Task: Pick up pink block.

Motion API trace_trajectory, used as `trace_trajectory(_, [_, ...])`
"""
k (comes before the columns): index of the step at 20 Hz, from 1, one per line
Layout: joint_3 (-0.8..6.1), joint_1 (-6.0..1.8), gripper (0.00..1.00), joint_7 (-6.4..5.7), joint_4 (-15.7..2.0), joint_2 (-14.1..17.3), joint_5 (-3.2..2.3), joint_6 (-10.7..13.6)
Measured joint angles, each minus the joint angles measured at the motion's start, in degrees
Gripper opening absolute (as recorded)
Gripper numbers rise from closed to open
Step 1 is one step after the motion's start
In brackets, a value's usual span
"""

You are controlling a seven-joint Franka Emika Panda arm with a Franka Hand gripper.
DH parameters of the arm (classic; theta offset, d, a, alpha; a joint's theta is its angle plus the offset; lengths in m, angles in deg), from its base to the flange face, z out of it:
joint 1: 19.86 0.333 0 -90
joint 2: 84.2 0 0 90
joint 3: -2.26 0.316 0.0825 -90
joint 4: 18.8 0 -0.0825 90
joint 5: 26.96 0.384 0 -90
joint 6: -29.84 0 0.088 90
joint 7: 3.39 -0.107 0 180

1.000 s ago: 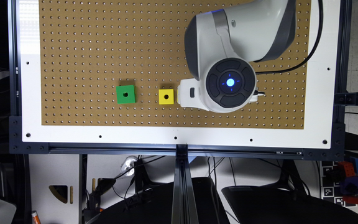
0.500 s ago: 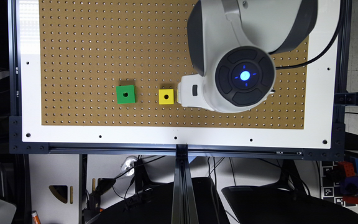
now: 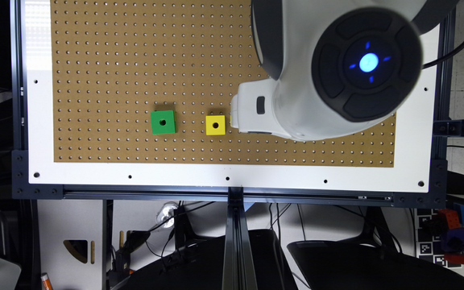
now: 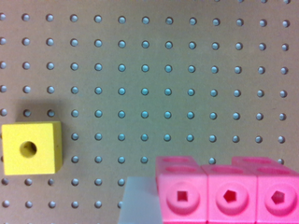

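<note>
The pink block (image 4: 229, 198) sits very close to the wrist camera, a row of three pink cubes with round sockets facing it, and it looms larger than the yellow cube. A pale finger (image 4: 138, 200) presses against one end of it. My gripper (image 4: 229, 207) is shut on the block, which hangs above the pegboard. In the exterior view the gripper (image 3: 252, 114) is a white part just to the exterior view's right of the yellow cube, and the arm hides the pink block.
A yellow cube (image 3: 215, 125) (image 4: 32, 148) with a centre hole lies on the brown pegboard (image 3: 135, 60). A green cube (image 3: 163, 122) lies further to the exterior view's left. A white border (image 3: 232, 175) frames the board.
The arm's round wrist has grown much larger in the exterior view and shifted toward its right, rising toward that camera. Both cubes have stayed put.
</note>
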Motion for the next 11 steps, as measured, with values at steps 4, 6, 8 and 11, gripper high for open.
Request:
trace_trajectory(4, [0.05, 0.00, 0.00, -0.04, 0.00, -0.8, 0.03, 0.8])
trace_trajectory(6, [0.05, 0.00, 0.00, -0.05, 0.00, -0.8, 0.03, 0.8])
trace_trajectory(8, [0.05, 0.00, 0.00, -0.05, 0.00, -0.8, 0.03, 0.8])
trace_trajectory(11, [0.05, 0.00, 0.00, -0.05, 0.00, -0.8, 0.03, 0.8])
